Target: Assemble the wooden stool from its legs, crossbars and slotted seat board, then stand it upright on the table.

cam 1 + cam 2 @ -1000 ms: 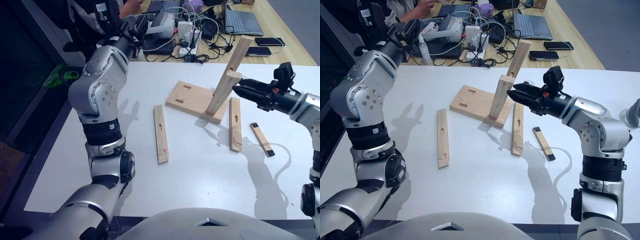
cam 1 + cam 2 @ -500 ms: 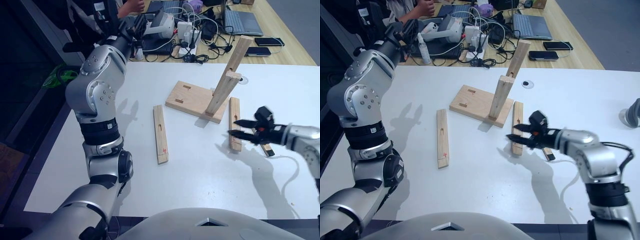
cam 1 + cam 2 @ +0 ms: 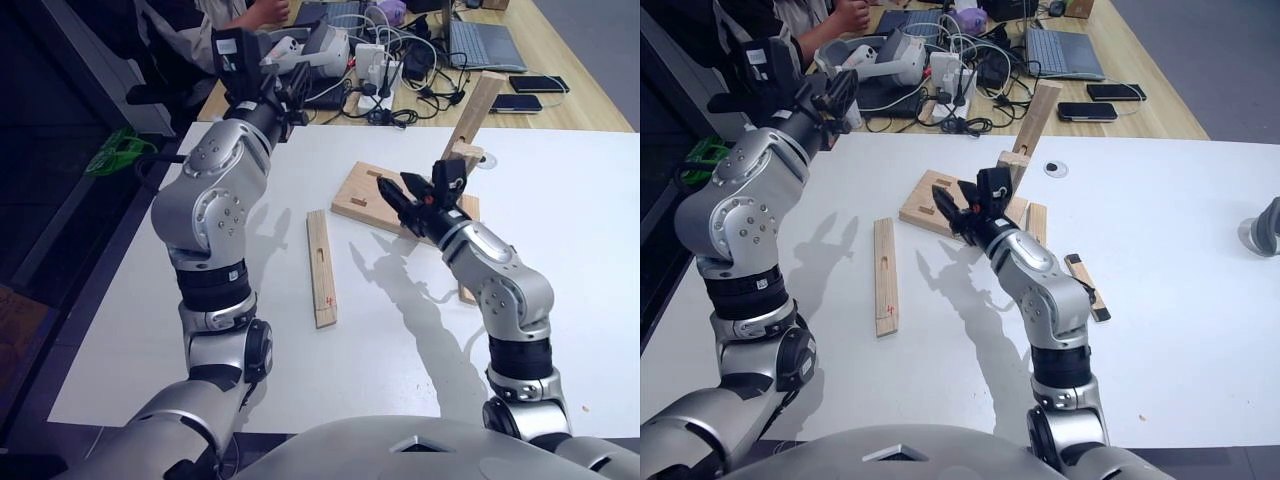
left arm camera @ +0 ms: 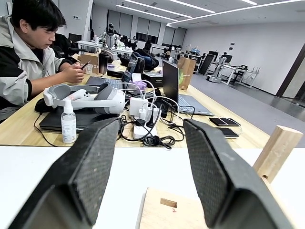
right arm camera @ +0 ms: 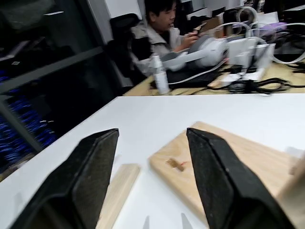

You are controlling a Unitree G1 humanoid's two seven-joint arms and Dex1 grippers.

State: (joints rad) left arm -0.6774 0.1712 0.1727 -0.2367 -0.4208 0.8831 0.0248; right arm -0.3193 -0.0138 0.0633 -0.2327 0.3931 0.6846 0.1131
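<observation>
The right gripper (image 5: 152, 136) gapes wide and empty, with the board (image 5: 228, 162) lying just beneath its fingertips. The left gripper (image 4: 152, 125), equally spread and empty, hangs well short of the board.

The pale slotted seat board (image 3: 358, 196) lies flat on the bench (image 3: 580, 220) with the two upright legs (image 3: 476, 108) standing in it. The loose leg (image 3: 320, 252) lies flat nearby.

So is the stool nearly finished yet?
Not nearly. Two legs stand in the seat board. Nothing is in hand: the right gripper hovers open over the board, and the left gripper is open too. Lying loose: a third leg, a fourth leg and a crossbar.
</observation>
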